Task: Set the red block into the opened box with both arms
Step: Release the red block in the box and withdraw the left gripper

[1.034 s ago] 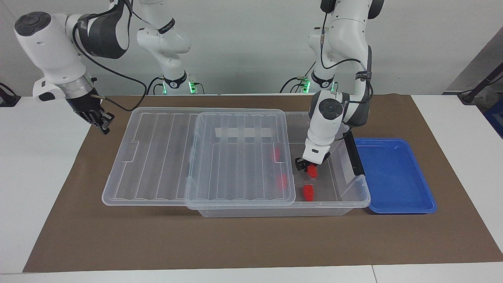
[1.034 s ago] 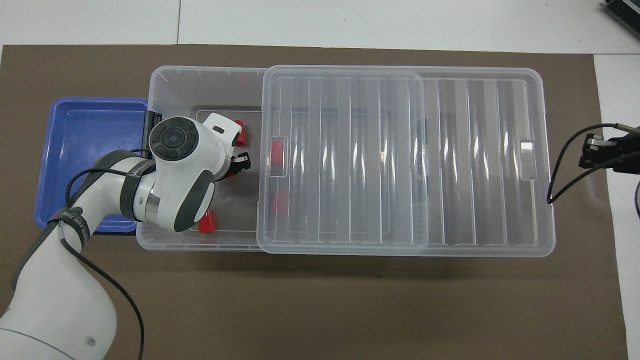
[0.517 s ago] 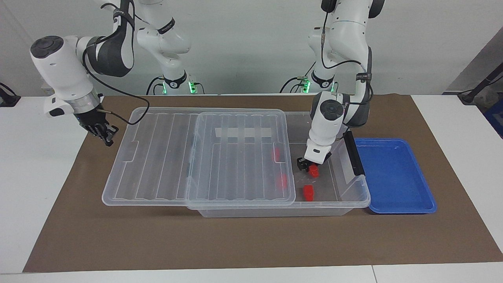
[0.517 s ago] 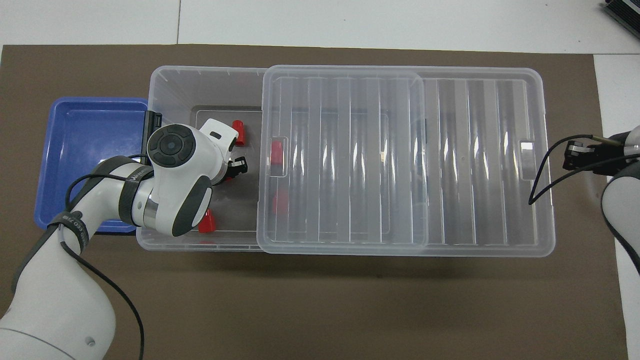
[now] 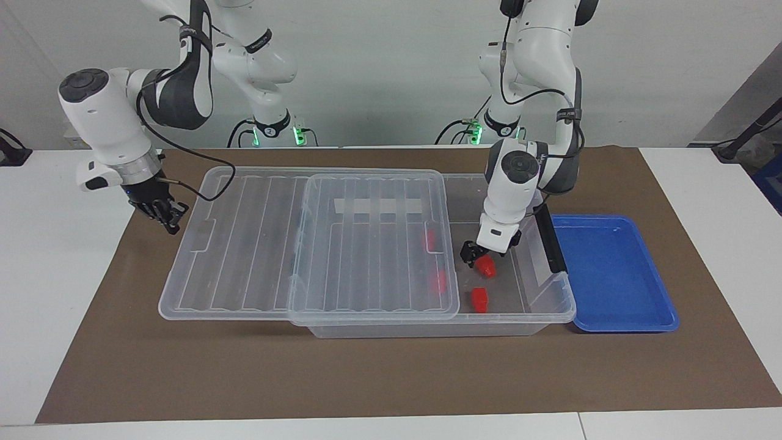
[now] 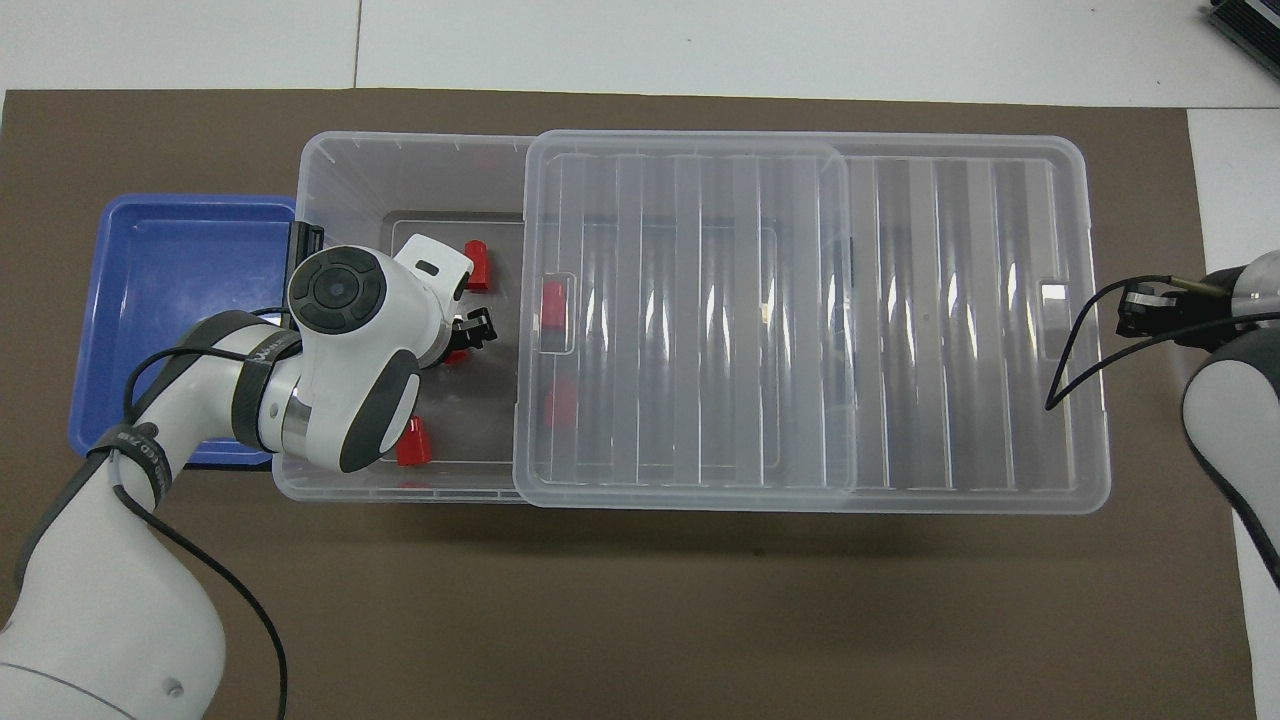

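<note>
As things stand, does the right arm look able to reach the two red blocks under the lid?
Probably not: the clear lid covers both red blocks; the right hand is over the mat beside it.

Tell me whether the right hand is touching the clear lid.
Apart. The facing view shows brown mat between the right hand and the lid at its end edge.

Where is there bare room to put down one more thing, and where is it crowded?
Bare: the blue tray beside the box's handle end, and the wide strip of brown mat farther from the robots than the box. Crowded: the box's open end, where the left gripper hangs over a red block among other blocks. The right gripper hangs beside the lid.
</note>
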Motion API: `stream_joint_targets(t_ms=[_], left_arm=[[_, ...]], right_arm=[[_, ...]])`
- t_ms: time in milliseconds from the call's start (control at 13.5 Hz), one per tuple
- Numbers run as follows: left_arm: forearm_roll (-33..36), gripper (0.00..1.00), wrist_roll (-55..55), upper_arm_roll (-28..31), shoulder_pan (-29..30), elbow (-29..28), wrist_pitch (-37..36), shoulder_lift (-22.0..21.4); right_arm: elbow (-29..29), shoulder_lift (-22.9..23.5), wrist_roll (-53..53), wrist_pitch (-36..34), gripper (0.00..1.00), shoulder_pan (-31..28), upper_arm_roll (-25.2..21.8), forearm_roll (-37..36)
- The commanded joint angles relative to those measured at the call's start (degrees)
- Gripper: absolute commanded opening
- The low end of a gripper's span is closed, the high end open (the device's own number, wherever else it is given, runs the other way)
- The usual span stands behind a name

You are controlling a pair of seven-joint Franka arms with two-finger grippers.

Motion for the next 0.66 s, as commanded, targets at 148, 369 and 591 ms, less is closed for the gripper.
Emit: stream_joint_targets(t_ms=[148,369,591], left_arm=[[1.1,1.00,7.3,4.9,1.4,20.9,-33.1,-5.3],[1.0,1.00,22.1,5.1,7.7,25.6,-44.5,-11.7],[1.0,1.00,29.3,5.2,13.5,23.7,-49.0,-17.6]], right_arm=[[-0.4,-0.3,-2.5,1.5,0.00,-0.2,0.3,5.7],[-0.4,-0.1,-2.5,1.9,0.00,1.8,0.4,9.0],[-0.5,0.1,-2.4,3.5,0.00,4.9,0.4,10.6]])
